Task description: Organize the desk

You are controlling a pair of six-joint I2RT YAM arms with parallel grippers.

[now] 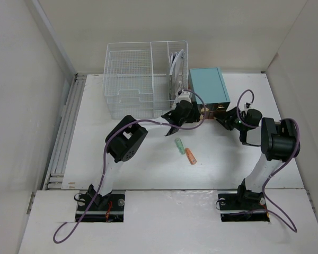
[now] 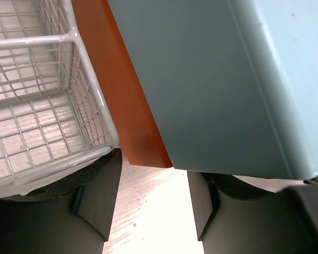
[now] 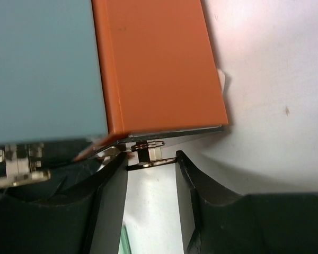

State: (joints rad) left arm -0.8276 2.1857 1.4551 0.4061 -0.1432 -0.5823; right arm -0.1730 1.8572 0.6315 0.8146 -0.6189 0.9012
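On the white desk (image 1: 254, 159), a teal drawer box (image 1: 206, 84) stands at the back beside a white wire basket (image 1: 143, 79). Its orange drawer (image 3: 159, 63) faces the arms. My right gripper (image 3: 151, 159) is shut on the drawer's small metal handle (image 3: 148, 153), whose bar touches both fingers; in the top view this gripper (image 1: 221, 117) sits at the box's front right. My left gripper (image 2: 153, 177) is open with only bare desk between its fingers. It hovers at the box's front left corner (image 1: 193, 117), between the orange drawer (image 2: 122, 90) and the basket (image 2: 37, 106).
A green marker (image 1: 178, 145) and an orange marker (image 1: 191, 156) lie on the desk in front of the box, between the two arms. The basket holds white items (image 1: 175, 63) in its right compartment. A ribbed metal rail (image 1: 63, 143) runs along the desk's left edge.
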